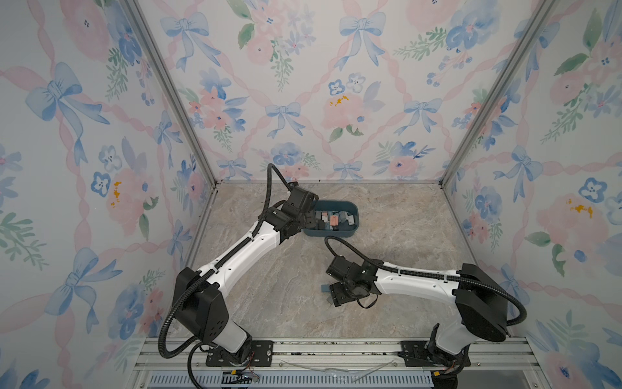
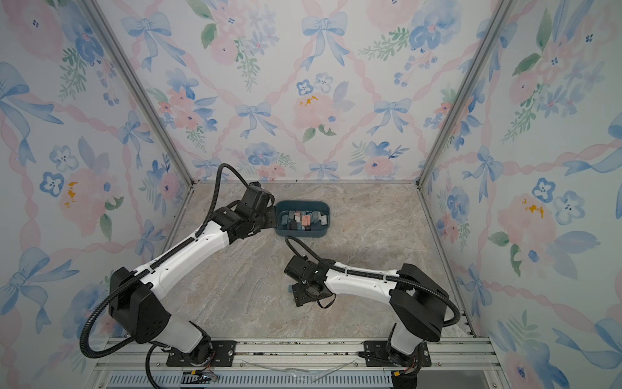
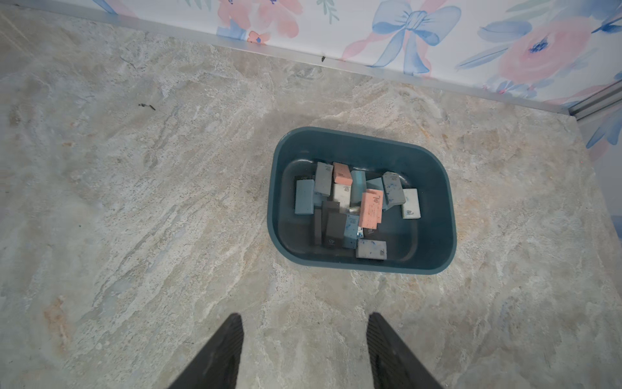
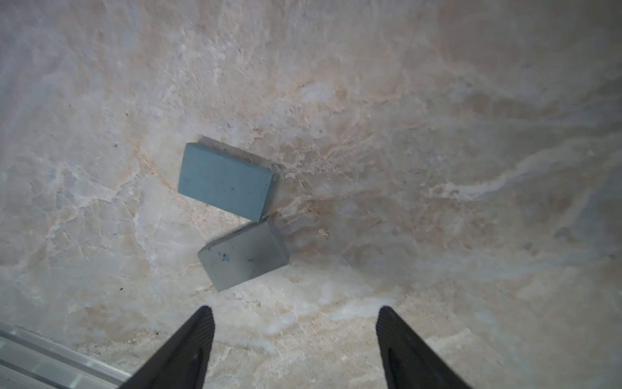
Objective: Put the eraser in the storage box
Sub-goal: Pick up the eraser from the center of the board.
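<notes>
The storage box (image 1: 333,234) (image 2: 303,233), a dark teal tub, stands on the table near the back and holds several erasers in blue, grey, pink, white and black. In the left wrist view the box (image 3: 427,229) lies ahead of my left gripper (image 3: 304,323), which is open and empty over bare table. Two erasers lie touching on the table in the right wrist view: a teal-blue eraser (image 4: 225,180) and a grey, blue-speckled eraser (image 4: 244,257). My right gripper (image 4: 296,316) hangs open just short of them, holding nothing. In both top views a corner of the blue eraser (image 1: 325,288) (image 2: 288,289) shows beside the right wrist.
Floral walls close in the marble table on three sides. An aluminium rail (image 1: 303,350) runs along the front edge and shows in the right wrist view (image 4: 40,363). The left arm (image 1: 249,249) reaches diagonally toward the box's left end.
</notes>
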You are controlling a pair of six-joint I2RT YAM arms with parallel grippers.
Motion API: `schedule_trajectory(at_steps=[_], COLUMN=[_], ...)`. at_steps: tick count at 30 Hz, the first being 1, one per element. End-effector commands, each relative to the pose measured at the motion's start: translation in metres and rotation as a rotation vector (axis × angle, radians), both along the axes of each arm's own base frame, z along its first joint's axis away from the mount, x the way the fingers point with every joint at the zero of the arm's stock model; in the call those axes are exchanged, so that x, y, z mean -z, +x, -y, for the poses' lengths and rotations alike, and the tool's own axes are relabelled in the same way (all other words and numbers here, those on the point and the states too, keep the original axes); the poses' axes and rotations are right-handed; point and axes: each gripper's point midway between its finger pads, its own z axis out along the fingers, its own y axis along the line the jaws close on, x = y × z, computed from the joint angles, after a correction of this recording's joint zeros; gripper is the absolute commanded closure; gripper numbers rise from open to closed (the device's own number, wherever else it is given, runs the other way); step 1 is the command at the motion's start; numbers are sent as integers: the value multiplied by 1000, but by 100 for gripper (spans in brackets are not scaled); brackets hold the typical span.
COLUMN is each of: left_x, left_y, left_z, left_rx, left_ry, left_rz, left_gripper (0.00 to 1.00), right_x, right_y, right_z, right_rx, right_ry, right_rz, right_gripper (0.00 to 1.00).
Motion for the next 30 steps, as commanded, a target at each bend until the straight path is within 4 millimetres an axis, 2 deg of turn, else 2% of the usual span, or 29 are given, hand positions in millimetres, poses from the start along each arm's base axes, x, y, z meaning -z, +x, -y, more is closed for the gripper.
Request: schedule_trajectory(at_steps=[1, 7, 16, 25, 30], left_x=[-5, -3, 4, 10, 10], left_y=[-7, -10, -11, -14, -14], left_z=[-9, -11, -10, -13, -14], left_rx=[-30, -31, -30, -37, -41], left_ry=[1, 0, 2, 7, 10], left_rz=[15, 10, -7, -17, -14], left_gripper=[38, 38, 39, 39, 39], right_x=[4, 7, 17, 27, 29], right_y=[-3, -5, 0, 6, 7], right_z=[-9, -24, -33, -17, -7], right_rx=[-2, -7, 35, 75, 82], right_ry=[-23, 3, 5, -70, -110], right_rz=[-17, -28, -35, -19, -9], right_gripper=[20, 19, 20, 24, 30])
